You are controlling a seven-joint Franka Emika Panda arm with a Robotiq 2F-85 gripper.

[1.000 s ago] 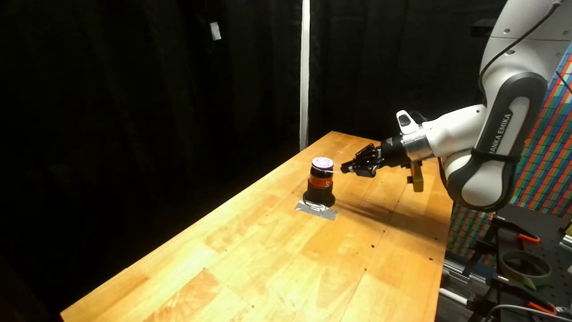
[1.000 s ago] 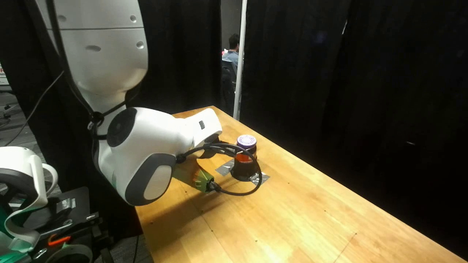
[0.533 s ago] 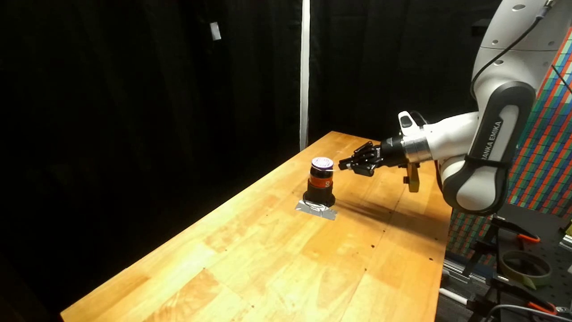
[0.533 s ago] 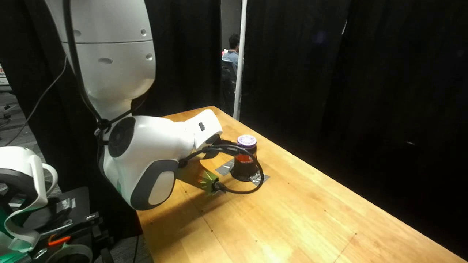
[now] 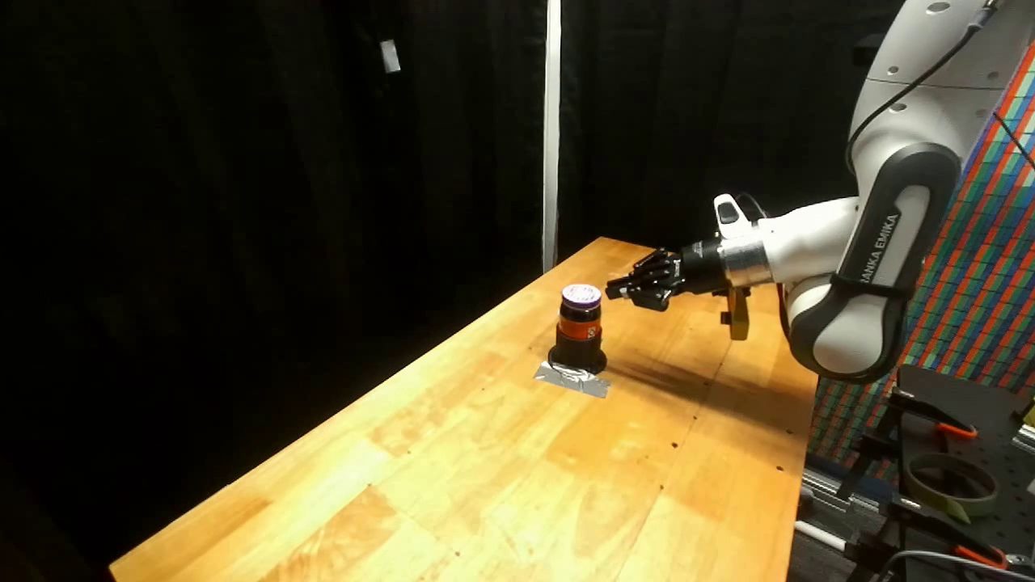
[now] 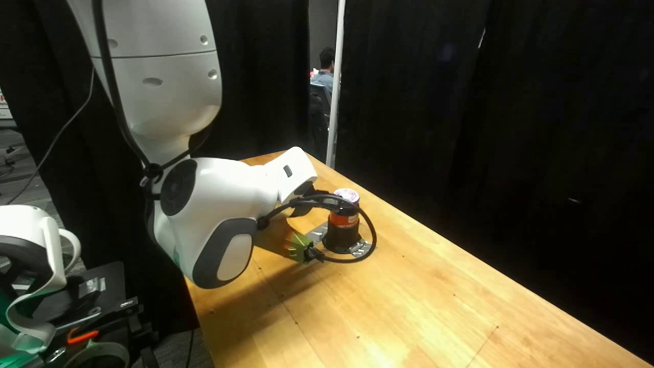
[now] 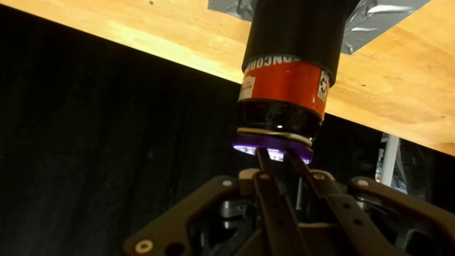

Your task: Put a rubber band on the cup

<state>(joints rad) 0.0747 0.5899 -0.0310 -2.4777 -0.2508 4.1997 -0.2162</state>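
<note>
The cup is a dark jar with an orange label [image 5: 579, 329] and a purple lid, upright on the table in a black base; it also shows in an exterior view [image 6: 342, 220]. In the wrist view the jar [image 7: 284, 83] appears upside down. A thin tan rubber band [image 7: 273, 133] lies around it just below the lid. My gripper [image 5: 612, 289] is level with the lid, beside it and close. In the wrist view my fingertips [image 7: 276, 151] overlap the lid with a narrow gap between them and no band visible there. Whether they touch the lid cannot be told.
Silver tape [image 5: 570, 378] holds the base to the wooden table [image 5: 485, 453]. A black cable loop [image 6: 374, 235] from my wrist hangs in front of the jar in an exterior view. Black curtains [image 5: 283, 202] and a pale pole [image 5: 551, 137] stand behind the table.
The gripper has moved slightly up and toward the jar. The band strand that stretched from the jar to my fingertips no longer shows; the fingers have let it go.
</note>
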